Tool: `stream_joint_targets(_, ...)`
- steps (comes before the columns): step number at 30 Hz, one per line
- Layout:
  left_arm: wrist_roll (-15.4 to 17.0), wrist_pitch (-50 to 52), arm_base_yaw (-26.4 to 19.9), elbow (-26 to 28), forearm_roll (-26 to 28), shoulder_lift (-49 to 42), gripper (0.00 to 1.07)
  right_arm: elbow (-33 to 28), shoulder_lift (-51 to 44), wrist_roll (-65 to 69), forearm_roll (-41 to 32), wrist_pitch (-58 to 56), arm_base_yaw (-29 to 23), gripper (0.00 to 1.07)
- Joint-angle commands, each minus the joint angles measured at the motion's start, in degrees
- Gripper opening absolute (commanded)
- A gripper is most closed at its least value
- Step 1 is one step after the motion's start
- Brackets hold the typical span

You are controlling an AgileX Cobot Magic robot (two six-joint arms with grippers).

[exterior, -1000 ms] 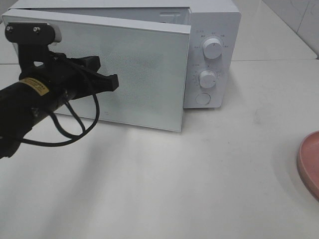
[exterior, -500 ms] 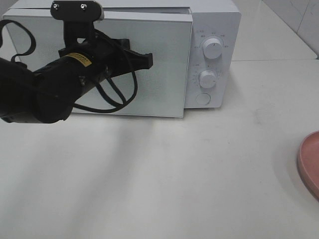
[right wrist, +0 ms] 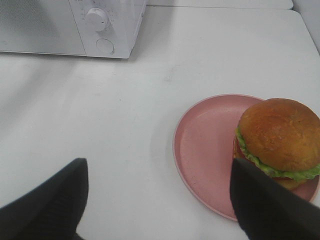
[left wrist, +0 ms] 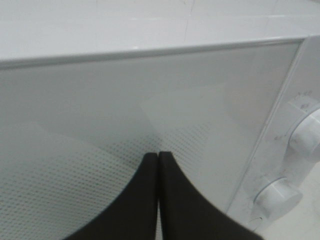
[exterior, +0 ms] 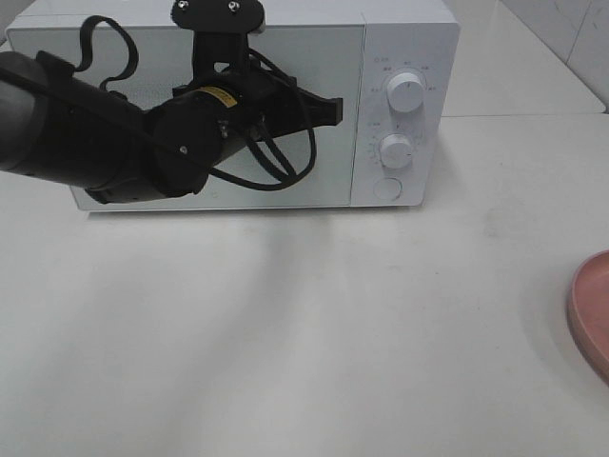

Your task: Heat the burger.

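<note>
The burger (right wrist: 278, 137), with a golden-brown bun and a green lettuce frill, sits on the far side of a round pink plate (right wrist: 210, 145). My right gripper (right wrist: 157, 169) hovers open above the table beside the plate, and one dark finger (right wrist: 260, 200) stands close to the burger without touching it. The white microwave (exterior: 404, 38) stands at the back with its door (exterior: 328, 181) flush against the body. My left gripper (exterior: 333, 111) is shut, empty, and its tips (left wrist: 158, 156) rest at the door's glass near the control panel.
Two white knobs (exterior: 406, 92) (exterior: 396, 150) and a round button (exterior: 387, 188) run down the microwave's right panel. The pink plate's rim (exterior: 592, 309) shows at the right edge of the high view. White table (exterior: 314, 333) spreads in front.
My left arm swung rightward across the microwave's front, and the door went from ajar to flush shut. The right gripper and the burger stayed put.
</note>
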State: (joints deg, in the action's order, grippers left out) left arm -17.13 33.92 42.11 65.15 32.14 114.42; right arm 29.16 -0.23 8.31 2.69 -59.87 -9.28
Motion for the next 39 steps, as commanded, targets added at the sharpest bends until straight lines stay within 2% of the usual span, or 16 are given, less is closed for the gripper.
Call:
stream_joint_targets(1, -1.4, 3.7, -1.4, 2.7, 4.8, 0.9, 0.00, -0.1, -1.5, -0.6, -0.1, 0.5, 0.4, 0.75)
stream_joint_targets(8, -3.3, -0.7, -0.9, 2.8, 4.2, 0.3, 0.00, -0.1, -1.5, -0.6, -0.1, 0.5, 0.4, 0.75)
stream_joint_targets(17, -9.2, -20.6, 1.0, 2.7, 4.3, -4.1, 0.03, -0.1, -1.5, -0.6, -0.1, 0.5, 0.4, 0.75)
stream_joint_targets(20, -9.3, -28.4, 1.0, 2.7, 4.3, -5.6, 0.16, -0.1, -1.5, -0.6, -0.1, 0.5, 0.4, 0.75)
stream_joint_targets(21, -9.3, -33.9, 1.0, 2.7, 4.2, -6.6, 0.31, -0.1, -1.5, -0.6, -0.1, 0.5, 0.4, 0.75)
stream_joint_targets(22, -9.3, -33.9, 1.0, 2.7, 4.2, -6.6, 0.31, -0.1, -1.5, -0.6, -0.1, 0.5, 0.4, 0.75)
stream_joint_targets(24, -9.2, -40.8, 0.9, 2.7, 3.7, -7.9, 0.55, -0.1, -1.5, -0.6, -0.1, 0.5, 0.4, 0.75)
stream_joint_targets(27, -9.2, -45.6, 0.9, 2.7, 2.9, -8.8, 0.61, -0.1, -1.5, -0.6, -0.1, 0.5, 0.4, 0.75)
stream_joint_targets(28, -8.7, -48.0, 0.9, 2.7, 2.2, -9.3, 0.71, -0.1, -1.5, -0.6, -0.1, 0.5, 0.4, 0.75)
stream_joint_targets(30, -5.5, -52.1, 0.9, 2.7, -0.4, -10.0, 0.73, -0.1, -1.5, -0.6, -0.1, 0.5, 0.4, 0.75)
stream_joint_targets(32, 2.6, -59.0, 0.9, 2.7, -8.8, -11.5, 0.73, -0.1, -1.5, -0.6, -0.1, 0.5, 0.4, 0.75)
stream_joint_targets(33, 2.6, -59.0, 0.9, 2.7, -8.8, -11.5, 0.73, -0.1, -1.5, -0.6, -0.1, 0.5, 0.4, 0.75)
stream_joint_targets(34, 9.3, -63.3, 0.9, 2.7, -17.4, -12.7, 0.74, -0.1, -1.5, -0.6, -0.1, 0.5, 0.4, 0.75)
stream_joint_targets(36, 12.4, -65.3, 0.9, 2.7, -20.9, -13.5, 0.75, -0.1, -1.5, -0.6, -0.1, 0.5, 0.4, 0.75)
stream_joint_targets(37, 19.3, -70.6, 0.9, 2.7, -28.4, -15.2, 0.81, -0.1, -1.5, -0.6, -0.1, 0.5, 0.4, 0.75)
stream_joint_targets(39, 21.5, -73.5, 0.9, 2.7, -30.8, -15.9, 0.85, -0.1, -1.5, -0.6, -0.1, 0.5, 0.4, 0.75)
